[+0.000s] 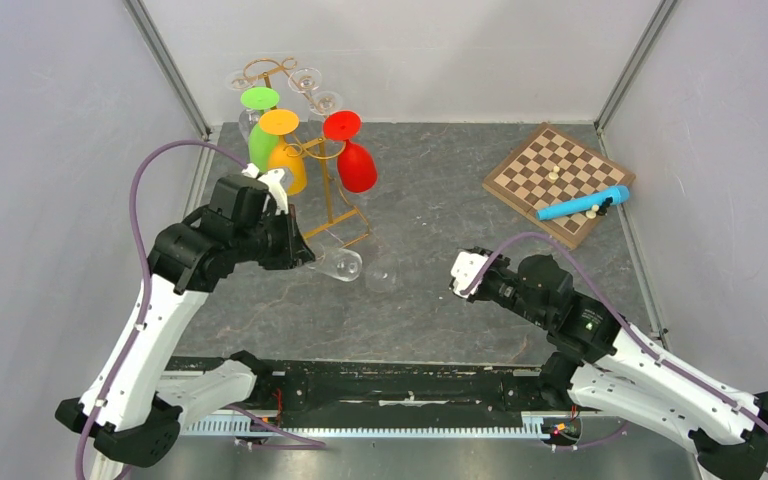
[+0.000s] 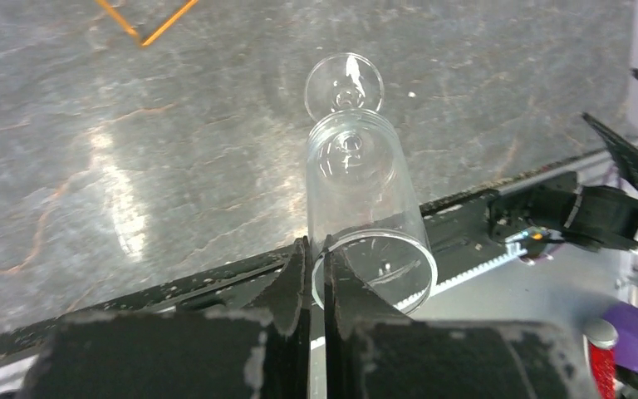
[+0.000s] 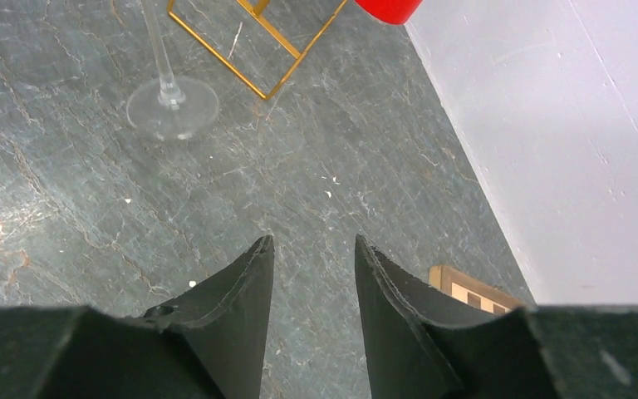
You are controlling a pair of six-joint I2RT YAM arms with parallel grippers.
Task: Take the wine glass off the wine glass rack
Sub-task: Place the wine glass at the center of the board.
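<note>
clear wine glass (image 2: 357, 195) is off the wine glass rack (image 1: 328, 195), just in front of its base toward the middle of the surface (image 1: 440, 190), left gripper (image 2: 316, 249) clenched on the thin rim alone, right gripper (image 3: 312, 241) parted and empty; risk: slick rim slips, or glass topples on release.

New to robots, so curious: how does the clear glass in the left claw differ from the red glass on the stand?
The clear wine glass is see-through; the red glass is opaque red. The clear one is off the wine glass rack, its rim pinched by the left gripper; the red one hangs from the rack, foot up. Both are stemmed glasses.
</note>
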